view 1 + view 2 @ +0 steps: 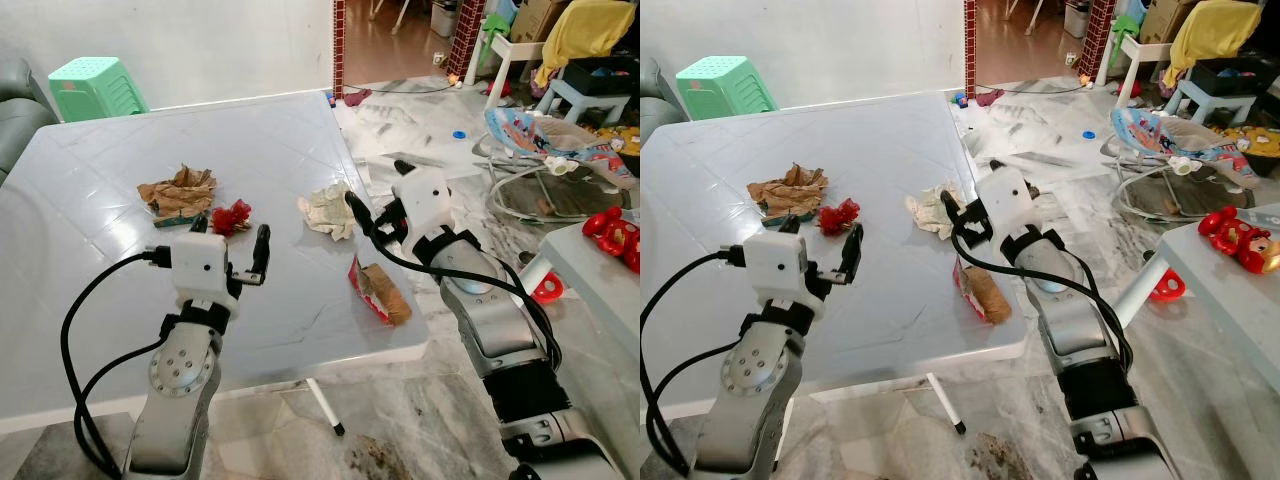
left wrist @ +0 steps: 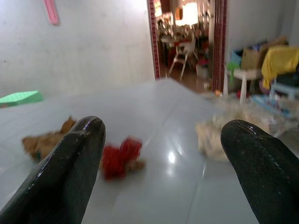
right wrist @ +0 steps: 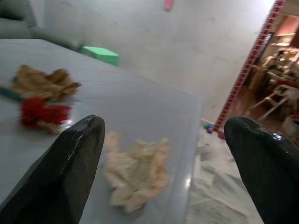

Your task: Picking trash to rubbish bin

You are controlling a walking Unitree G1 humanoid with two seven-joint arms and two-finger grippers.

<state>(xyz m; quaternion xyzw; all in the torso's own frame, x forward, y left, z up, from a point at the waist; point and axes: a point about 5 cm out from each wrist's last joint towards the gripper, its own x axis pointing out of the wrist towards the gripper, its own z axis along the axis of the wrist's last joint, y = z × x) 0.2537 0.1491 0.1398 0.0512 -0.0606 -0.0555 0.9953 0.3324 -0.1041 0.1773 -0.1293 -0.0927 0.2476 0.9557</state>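
Note:
Trash lies on a pale grey table (image 1: 260, 130): crumpled brown paper (image 1: 178, 190), a red wrapper (image 1: 232, 215), a cream tissue wad (image 1: 328, 210) and a red-brown snack packet (image 1: 380, 292) near the table's right edge. My left gripper (image 1: 232, 243) hovers open just short of the red wrapper, which sits ahead between its fingers (image 2: 65, 168) in the left wrist view. My right gripper (image 1: 380, 190) is open at the table's right edge, well above and short of the tissue wad (image 3: 138, 170), with nothing held.
A green plastic stool (image 1: 95, 85) and a grey sofa (image 1: 15, 110) stand behind the table at the left. To the right, on the marble floor, are a baby bouncer (image 1: 545, 140) and a second table with red toys (image 1: 615, 235).

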